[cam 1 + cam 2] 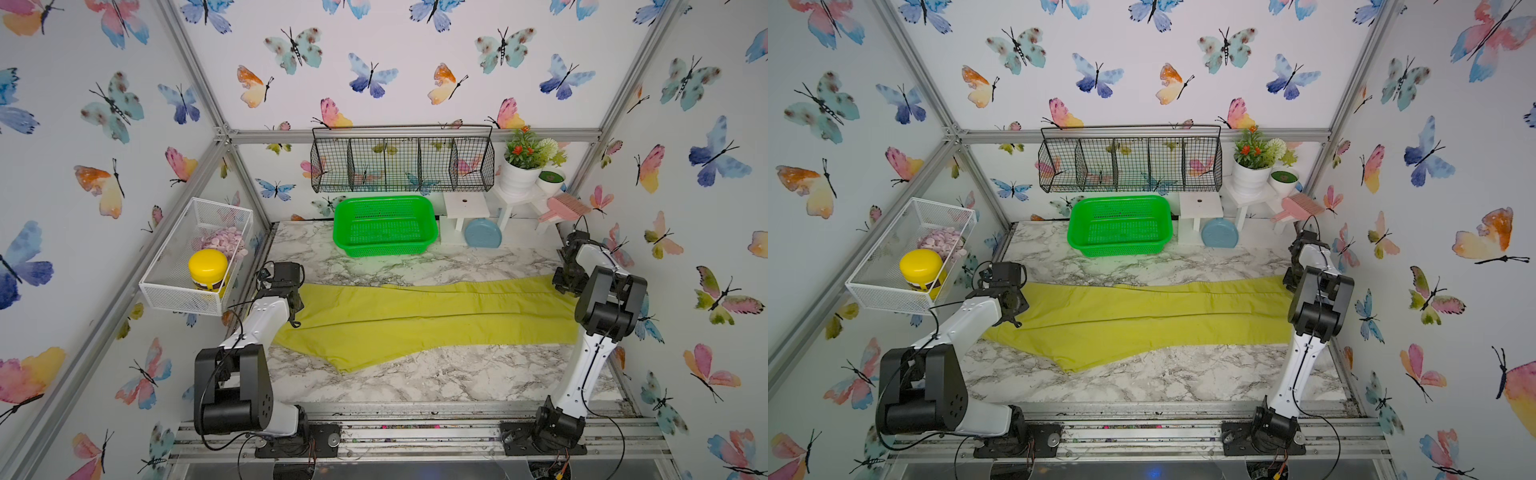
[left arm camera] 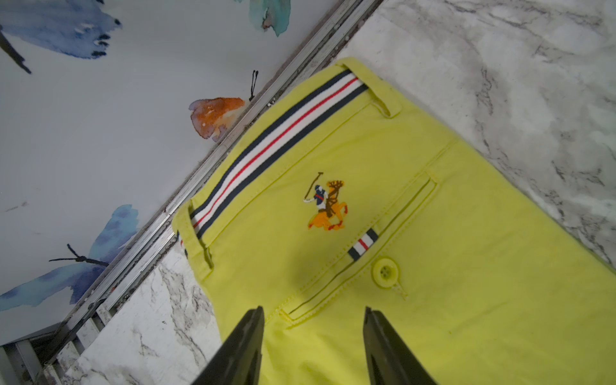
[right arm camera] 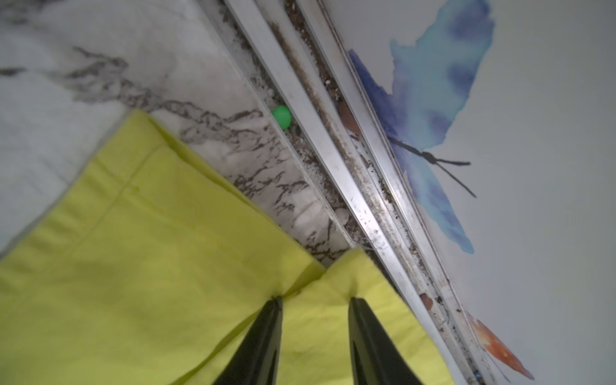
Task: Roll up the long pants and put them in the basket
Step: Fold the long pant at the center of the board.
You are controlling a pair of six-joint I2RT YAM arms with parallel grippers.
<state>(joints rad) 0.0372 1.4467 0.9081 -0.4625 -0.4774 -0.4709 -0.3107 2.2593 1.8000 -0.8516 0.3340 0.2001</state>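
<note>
The long pants (image 1: 415, 324) lie flat across the marble table in both top views, a yellow-green cloth (image 1: 1142, 320) with the waist at the left and the leg ends at the right. My left gripper (image 2: 313, 310) hangs open just above the seat, near the back pocket, with nothing between its fingers. Beyond it show the striped waistband (image 2: 283, 133) and the embroidered emblem (image 2: 325, 203). At the leg hems my right gripper (image 3: 315, 300) has its fingertips (image 3: 275, 305) pressed into the cloth (image 3: 150, 266). Its jaws stand narrowly apart with a hump of fabric bunched between them.
A green perforated basket (image 1: 384, 226) stands at the back middle, under a black wire rack (image 1: 401, 162). A white mesh bin (image 1: 166, 286) holding a yellow-lidded jar (image 1: 208, 268) hangs on the left wall. White stools, a blue disc (image 1: 482, 232) and flower pots (image 1: 519, 174) fill the back right. A small green ball (image 3: 281, 116) lies by the right rail.
</note>
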